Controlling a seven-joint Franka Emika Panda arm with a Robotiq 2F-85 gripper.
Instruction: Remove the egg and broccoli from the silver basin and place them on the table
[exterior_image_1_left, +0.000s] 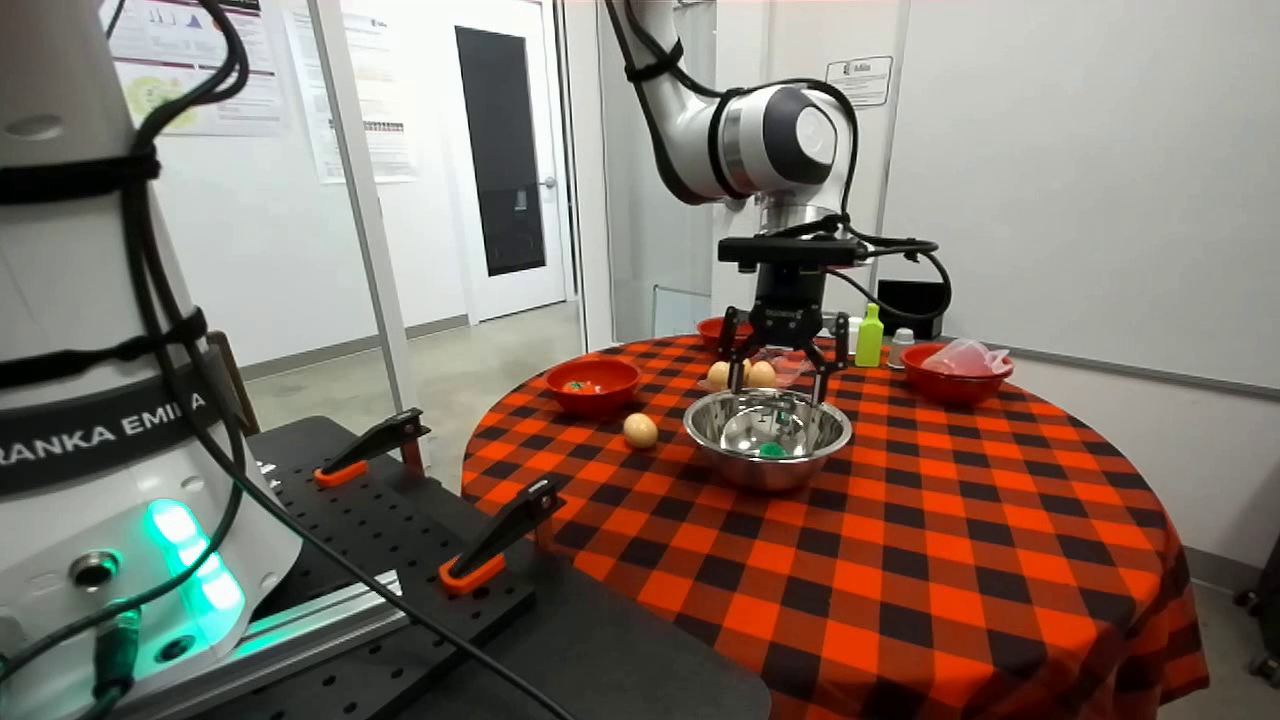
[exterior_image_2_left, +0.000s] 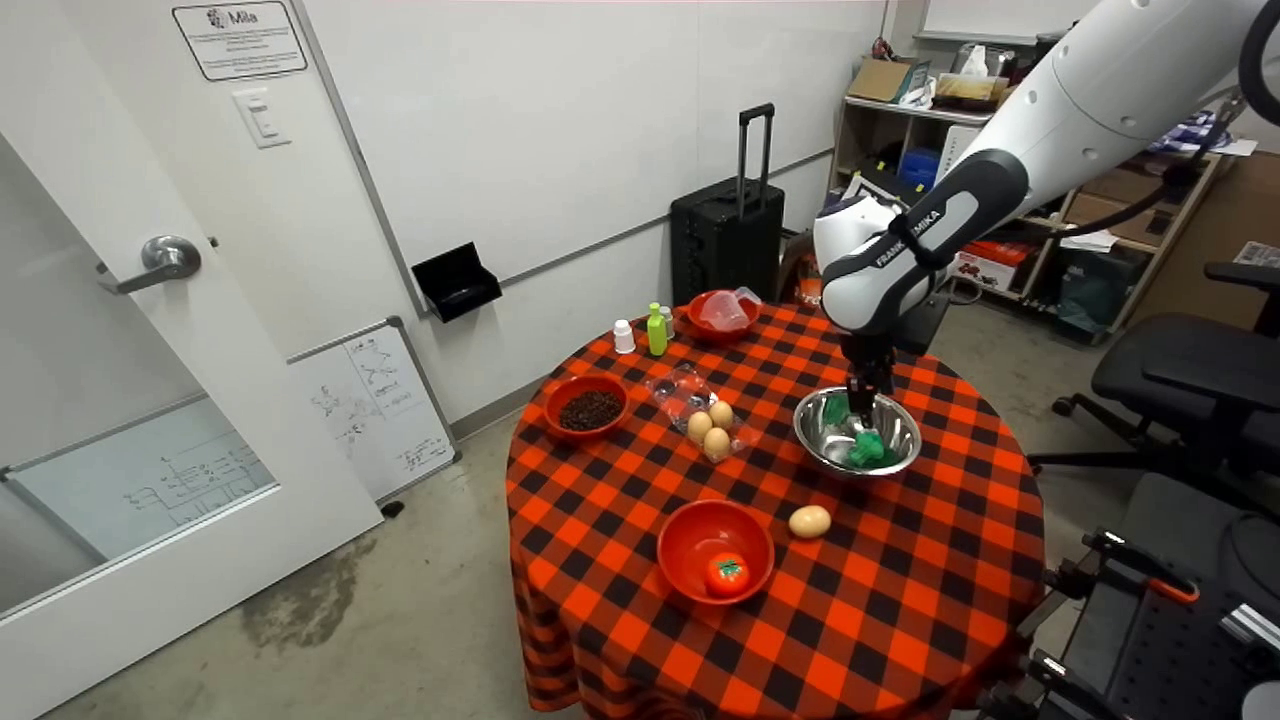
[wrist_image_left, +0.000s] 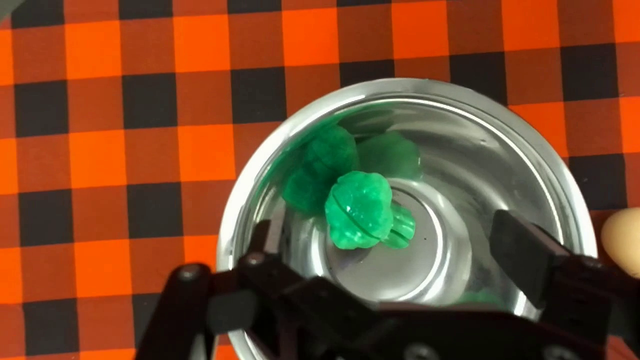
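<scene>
The broccoli (wrist_image_left: 359, 210), bright green and lumpy, lies inside the silver basin (wrist_image_left: 400, 86); it also shows in both exterior views (exterior_image_1_left: 772, 451) (exterior_image_2_left: 866, 449). The basin stands on the checkered table (exterior_image_1_left: 900, 560). My gripper (exterior_image_1_left: 778, 390) is open and empty, pointing down over the basin, its fingertips about at rim level. In the wrist view the two fingers (wrist_image_left: 395, 242) stand wide apart, with the broccoli ahead of the line between them, nearer the left finger. The tan egg (exterior_image_2_left: 810, 521) lies on the cloth beside the basin, and shows at the wrist view's right edge (wrist_image_left: 622, 242).
Several similar eggs (exterior_image_2_left: 710, 430) sit in a clear carton behind the basin. A red bowl (exterior_image_2_left: 688, 535) with a tomato stands near the lone egg. A red bowl of dark beans (exterior_image_2_left: 557, 412), a red bowl with a cup (exterior_image_1_left: 955, 388) and a yellow-green bottle (exterior_image_1_left: 869, 340) stand farther off.
</scene>
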